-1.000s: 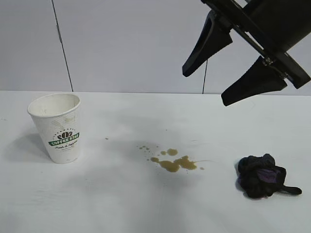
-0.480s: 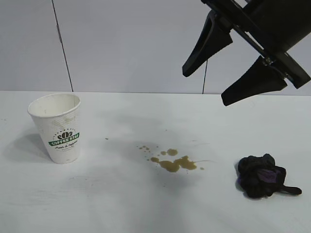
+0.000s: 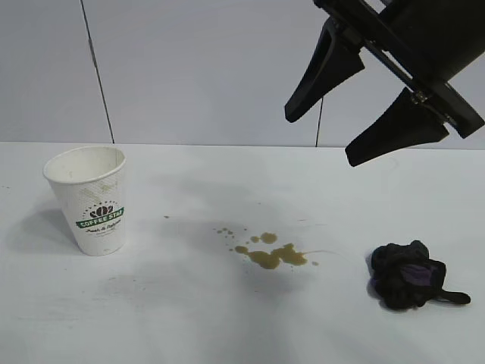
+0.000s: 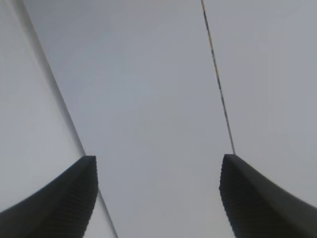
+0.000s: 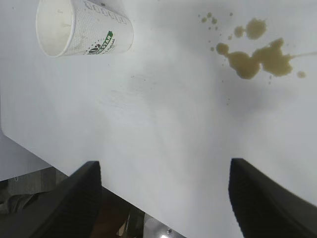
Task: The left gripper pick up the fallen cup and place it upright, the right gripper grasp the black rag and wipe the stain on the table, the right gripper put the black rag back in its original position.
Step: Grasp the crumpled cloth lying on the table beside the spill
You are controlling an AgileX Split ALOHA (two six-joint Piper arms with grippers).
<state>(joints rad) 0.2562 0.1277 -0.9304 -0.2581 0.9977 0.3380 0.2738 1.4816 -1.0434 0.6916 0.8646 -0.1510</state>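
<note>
Up high over the table's [image 3: 227,318] far right side hangs the right gripper [image 3: 326,135], jaws spread and empty, with the cup [image 3: 89,199] upright near the left edge, the stain [image 3: 274,254] mid-table and the black rag [image 3: 408,284] near the right edge. Left wrist view: the left gripper [image 4: 158,196] gapes empty at a wall [image 4: 148,89]. Right wrist view: fingers [image 5: 262,203] apart above cup and stain.

open table [image 3: 227,318] around stain [image 3: 274,255]

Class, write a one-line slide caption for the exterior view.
Upright white paper cup, brown coffee stain and bunched black rag on white table; open black right gripper hangs above.
</note>
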